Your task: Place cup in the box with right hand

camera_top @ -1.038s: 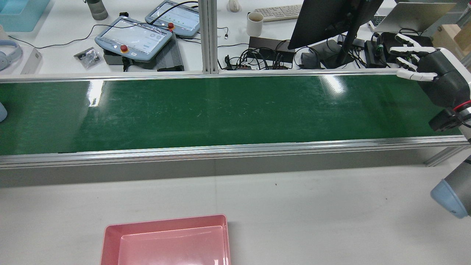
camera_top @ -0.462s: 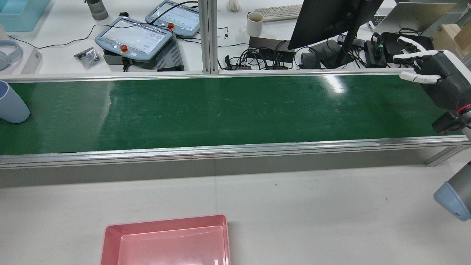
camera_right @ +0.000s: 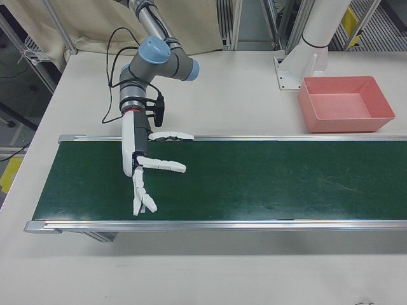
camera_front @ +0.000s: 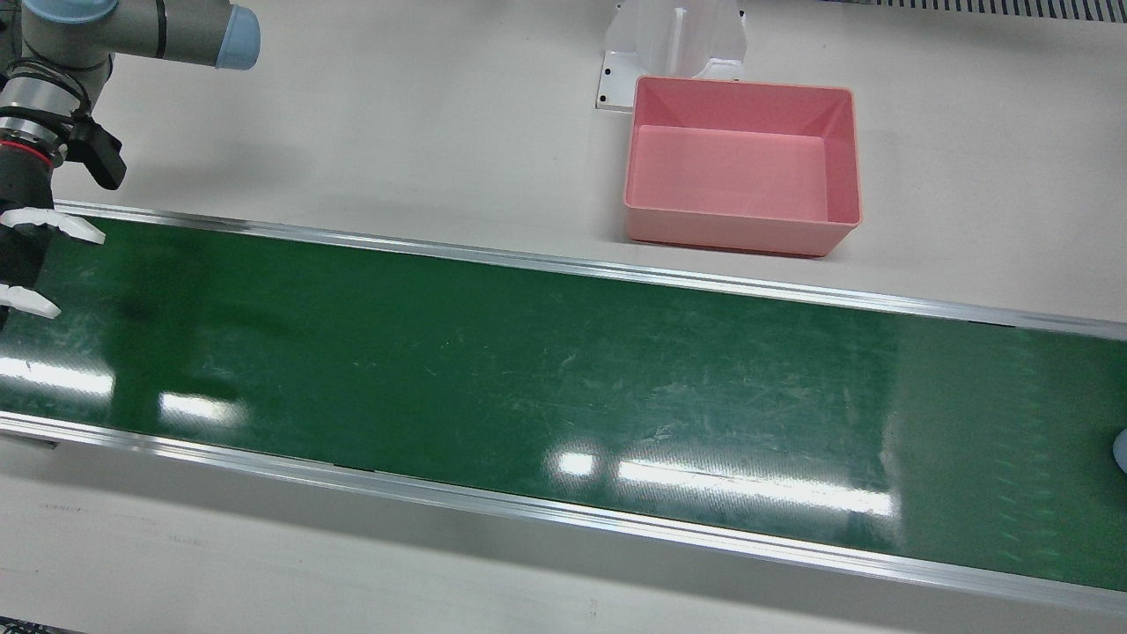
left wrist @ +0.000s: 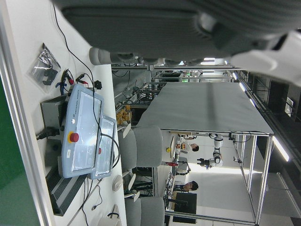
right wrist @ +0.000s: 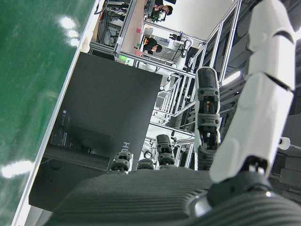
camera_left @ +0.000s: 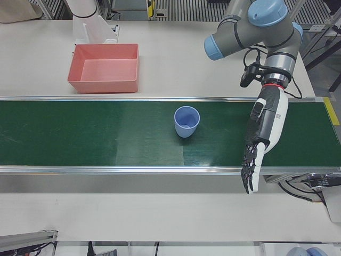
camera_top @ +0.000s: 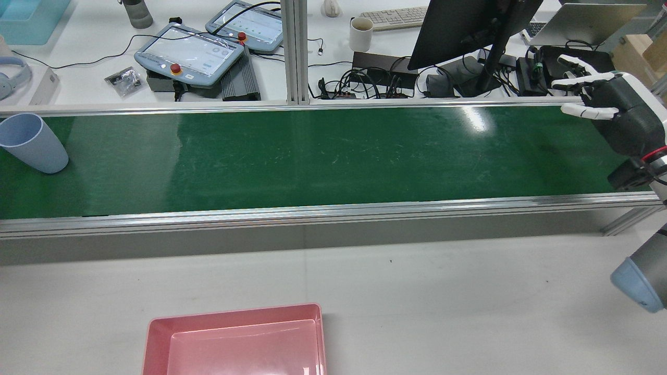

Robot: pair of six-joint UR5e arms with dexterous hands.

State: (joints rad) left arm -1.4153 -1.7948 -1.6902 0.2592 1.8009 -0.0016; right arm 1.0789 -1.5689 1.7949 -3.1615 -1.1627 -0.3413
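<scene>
A light blue cup (camera_top: 34,141) stands upright on the green belt (camera_top: 333,156) at the far left of the rear view; it also shows in the left-front view (camera_left: 187,121). The pink box (camera_top: 234,341) sits empty on the white table in front of the belt. My right hand (camera_top: 609,107) is open and empty, fingers spread, over the belt's far right end, far from the cup; it also shows in the right-front view (camera_right: 143,166). My left hand (camera_left: 264,128) is open and empty, stretched across the belt beside the cup, apart from it.
Aluminium rails (camera_top: 333,213) edge the belt on both sides. Behind the belt a desk holds teach pendants (camera_top: 190,52), a monitor (camera_top: 464,26), cables and a mug (camera_top: 360,34). A white pedestal (camera_front: 673,40) stands behind the pink box (camera_front: 740,163).
The cup has travelled rightwards along the belt into the rear view, from a sliver at the left edge to fully in view. My right hand has shifted slightly and stays open.
</scene>
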